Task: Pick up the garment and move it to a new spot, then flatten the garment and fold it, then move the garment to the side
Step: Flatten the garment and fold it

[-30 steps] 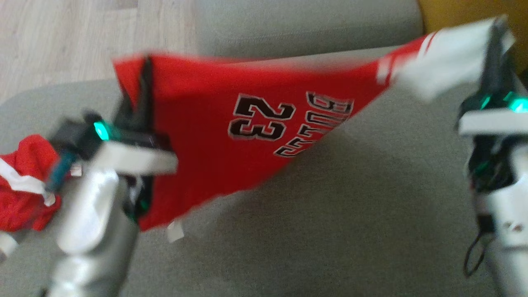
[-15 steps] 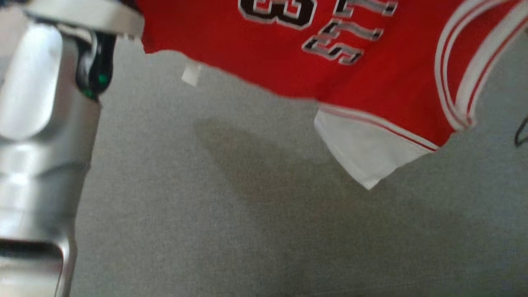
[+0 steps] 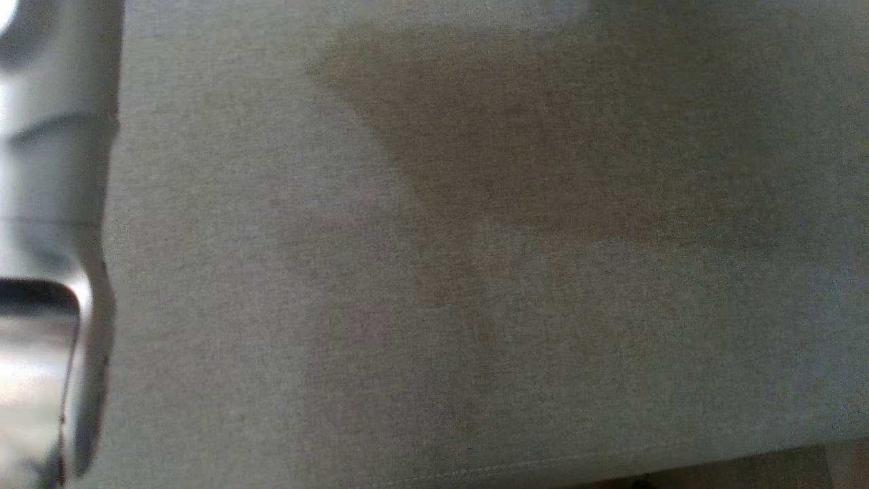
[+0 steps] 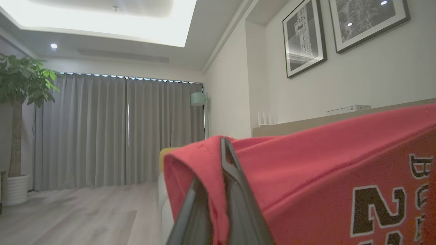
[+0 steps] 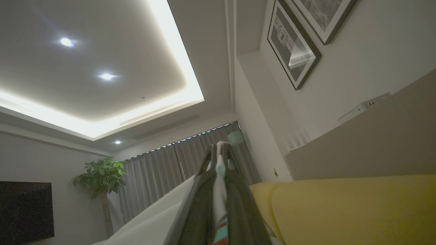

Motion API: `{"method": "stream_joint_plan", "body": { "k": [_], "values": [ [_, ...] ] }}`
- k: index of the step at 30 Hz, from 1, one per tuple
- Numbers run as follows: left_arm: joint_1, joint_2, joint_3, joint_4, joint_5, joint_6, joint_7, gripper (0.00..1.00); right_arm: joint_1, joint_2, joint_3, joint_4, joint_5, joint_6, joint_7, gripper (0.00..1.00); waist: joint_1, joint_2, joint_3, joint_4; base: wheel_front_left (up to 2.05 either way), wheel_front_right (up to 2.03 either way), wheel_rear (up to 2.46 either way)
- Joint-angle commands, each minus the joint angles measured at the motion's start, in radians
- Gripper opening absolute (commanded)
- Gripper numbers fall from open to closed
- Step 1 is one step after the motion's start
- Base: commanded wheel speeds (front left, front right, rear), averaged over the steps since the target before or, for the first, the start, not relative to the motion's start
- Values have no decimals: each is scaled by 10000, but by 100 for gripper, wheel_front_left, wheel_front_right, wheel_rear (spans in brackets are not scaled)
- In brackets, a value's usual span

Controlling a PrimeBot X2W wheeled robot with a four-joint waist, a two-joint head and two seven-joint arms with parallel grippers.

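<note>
Surrounding the held garment (image 4: 306, 163): curtains (image 4: 119, 129), potted plant (image 4: 20, 88), yellow cushion (image 5: 357, 211).

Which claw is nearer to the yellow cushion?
Right. The right claw, shut on the jersey, is close beside the yellow cushion. The left claw, also shut on it, has the cushion far ahead.

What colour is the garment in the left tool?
The garment is red with black, white-edged numerals; clearest in left wrist view.

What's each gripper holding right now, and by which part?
Both are shut on the red fabric basketball jersey: left gripper pinches a red edge fold, right gripper a white sleeve.
</note>
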Motion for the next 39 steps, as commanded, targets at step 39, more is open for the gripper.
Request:
{"method": "stream_joint_plan", "body": {
  "k": [39],
  "values": [
    [13488,-1217,612,-1440,-3115,-425,-35,0,14412,219,1630,-2634,4948,4,63,0,-3,0,-3968,-134,0,0,0]
  ]
}}
